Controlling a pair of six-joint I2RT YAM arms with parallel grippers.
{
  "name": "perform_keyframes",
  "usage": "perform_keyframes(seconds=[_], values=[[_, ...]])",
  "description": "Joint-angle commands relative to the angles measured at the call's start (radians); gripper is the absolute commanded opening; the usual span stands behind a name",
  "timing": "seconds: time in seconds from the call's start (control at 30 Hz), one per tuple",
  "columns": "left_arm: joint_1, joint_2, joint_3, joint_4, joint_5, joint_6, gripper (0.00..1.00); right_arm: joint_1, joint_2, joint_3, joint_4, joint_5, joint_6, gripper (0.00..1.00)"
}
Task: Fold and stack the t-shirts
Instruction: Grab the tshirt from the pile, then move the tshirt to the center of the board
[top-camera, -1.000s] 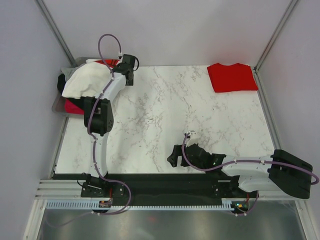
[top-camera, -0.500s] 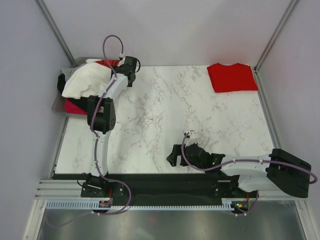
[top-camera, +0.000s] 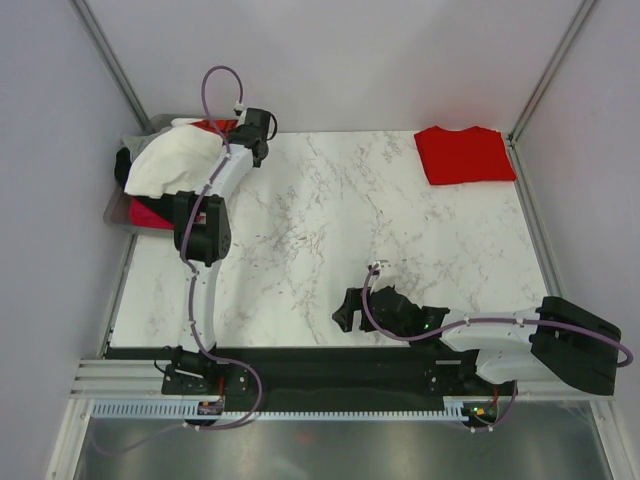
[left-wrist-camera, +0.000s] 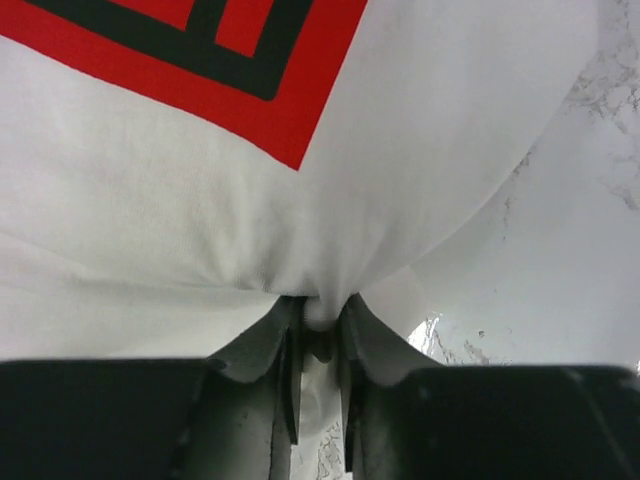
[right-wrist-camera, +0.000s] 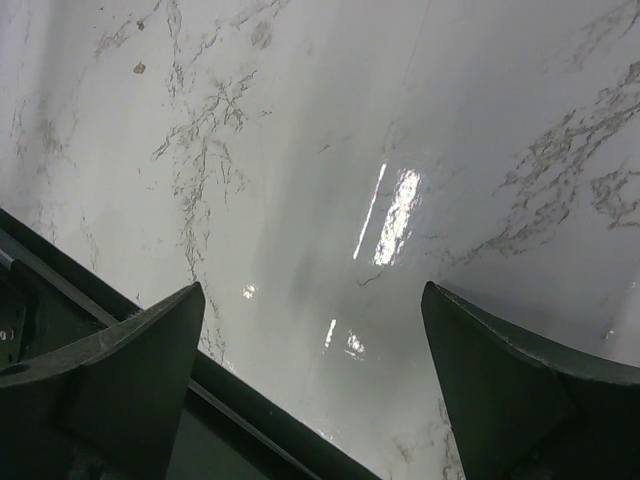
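A cream-white t-shirt (top-camera: 172, 158) with a red print lies bunched over a bin at the table's far left. My left gripper (top-camera: 240, 135) is shut on a fold of it; in the left wrist view the cloth (left-wrist-camera: 300, 200) with its red and black print is pinched between the fingers (left-wrist-camera: 283, 340). A folded bright red t-shirt (top-camera: 464, 154) lies at the far right corner of the table. My right gripper (top-camera: 345, 312) rests low near the table's front edge, open and empty, over bare marble (right-wrist-camera: 320, 200).
A grey bin (top-camera: 118, 206) at the far left holds more clothes, red (top-camera: 148, 212) and dark ones. Grey walls and metal frame posts (top-camera: 112, 58) close in the table. The black base rail (top-camera: 300, 365) runs along the near edge.
My left gripper has shifted slightly at the bin's edge with the white t-shirt in it. The right arm has barely moved.
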Motion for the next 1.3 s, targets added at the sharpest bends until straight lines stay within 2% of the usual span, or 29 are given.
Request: perform_keyframes(seconds=[0.0, 0.03, 0.1, 0.37, 0.53, 0.63, 0.7, 0.8, 0.87, 0.9, 0.97, 1.0, 1.1, 1.17, 1.27], values=[[0.011, -0.091, 0.041, 0.013, -0.025, 0.016, 0.20, -0.007, 0.030, -0.008, -0.086, -0.009, 0.005, 0.98], [0.011, -0.103, 0.040, 0.015, -0.023, 0.012, 0.19, -0.007, 0.030, -0.008, -0.086, -0.009, 0.004, 0.98], [0.011, -0.118, 0.038, 0.015, -0.019, 0.009, 0.11, -0.007, 0.032, -0.008, -0.084, -0.012, 0.005, 0.98], [0.012, -0.232, 0.073, 0.013, -0.007, -0.002, 0.11, -0.007, 0.047, -0.001, -0.084, -0.017, 0.002, 0.98], [0.001, -0.316, 0.095, 0.012, 0.009, -0.013, 0.06, -0.007, 0.043, -0.001, -0.084, -0.017, 0.004, 0.98], [-0.028, -0.385, 0.130, 0.013, 0.047, -0.010, 0.03, -0.008, 0.014, -0.008, -0.090, -0.009, 0.004, 0.98], [-0.080, -0.445, 0.179, 0.012, 0.071, 0.006, 0.03, -0.007, -0.028, -0.034, -0.092, 0.018, 0.007, 0.98], [-0.193, -0.526, 0.224, 0.013, 0.186, 0.049, 0.04, -0.008, -0.170, -0.064, -0.113, 0.049, -0.024, 0.98], [-0.271, -0.595, 0.269, 0.012, 0.227, 0.116, 0.07, -0.008, -0.302, -0.051, -0.173, 0.072, -0.047, 0.98], [-0.361, -0.611, 0.291, 0.010, 0.208, 0.140, 0.07, -0.008, -0.346, -0.019, -0.264, 0.115, -0.061, 0.98], [-0.446, -0.673, 0.340, 0.010, 0.188, 0.176, 0.07, -0.008, -0.471, 0.042, -0.413, 0.185, -0.068, 0.98], [-0.510, -0.701, 0.348, 0.012, 0.179, 0.174, 0.09, -0.008, -0.509, 0.118, -0.548, 0.248, -0.072, 0.98], [-0.545, -0.805, 0.295, -0.002, 0.190, 0.096, 0.15, -0.010, -0.633, 0.275, -0.748, 0.319, -0.099, 0.98], [-0.545, -0.850, 0.206, -0.017, 0.196, 0.031, 0.16, -0.010, -0.686, 0.361, -0.845, 0.396, -0.079, 0.98], [-0.543, -0.862, 0.173, -0.161, 0.197, -0.075, 0.18, -0.010, -0.723, 0.527, -1.026, 0.463, -0.040, 0.98]])
